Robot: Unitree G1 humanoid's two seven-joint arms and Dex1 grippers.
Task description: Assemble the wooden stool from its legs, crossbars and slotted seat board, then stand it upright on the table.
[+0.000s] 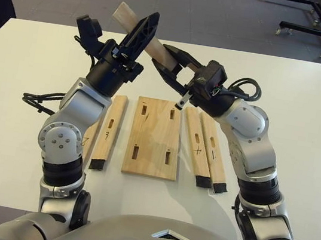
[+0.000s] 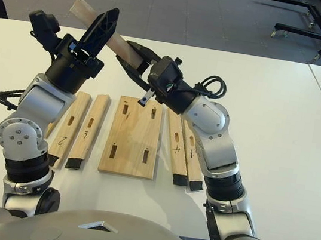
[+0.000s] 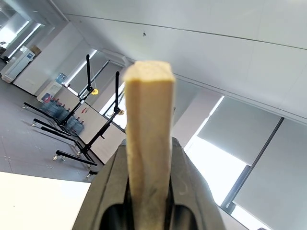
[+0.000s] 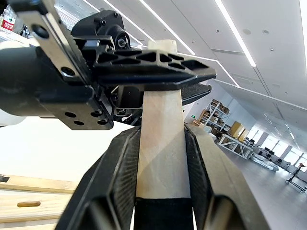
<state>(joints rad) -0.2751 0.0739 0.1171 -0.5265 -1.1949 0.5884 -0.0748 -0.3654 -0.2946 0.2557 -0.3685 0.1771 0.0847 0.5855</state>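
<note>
Closest to both wrist cameras is a pale wooden stick [image 3: 148, 143], clamped between the fingers of each gripper and held in the air above the far part of the table [image 1: 306, 117]. The left gripper [image 1: 144, 30] is pinched around the stick partway along it. The bare sawn end pokes out past its fingers and points up and away toward the robot's left. The right gripper [image 1: 160, 55] grips the lower part of the same stick, its two ribbed black fingers [image 4: 122, 167] pressed against opposite sides, and a black band on the stick shows deep between them. The two grippers sit just beside each other along the stick, which slants down from the left one to the right one. Below them the seat board [image 1: 154, 140] lies flat in the middle of the table, with four small slots cut in it, two toward the far edge and two toward the near edge. Two flat wooden legs [image 2: 68, 127] [image 2: 88, 127] lie side by side on its left, and two more [image 2: 177, 147] [image 2: 192, 158] lie on its right. Each has a slot near its middle and a black tip at the near end. A black cable [image 1: 36, 101] loops in the air beside the left arm. Black wheeled frames [image 1: 311, 22] stand on the floor beyond the table.
</note>
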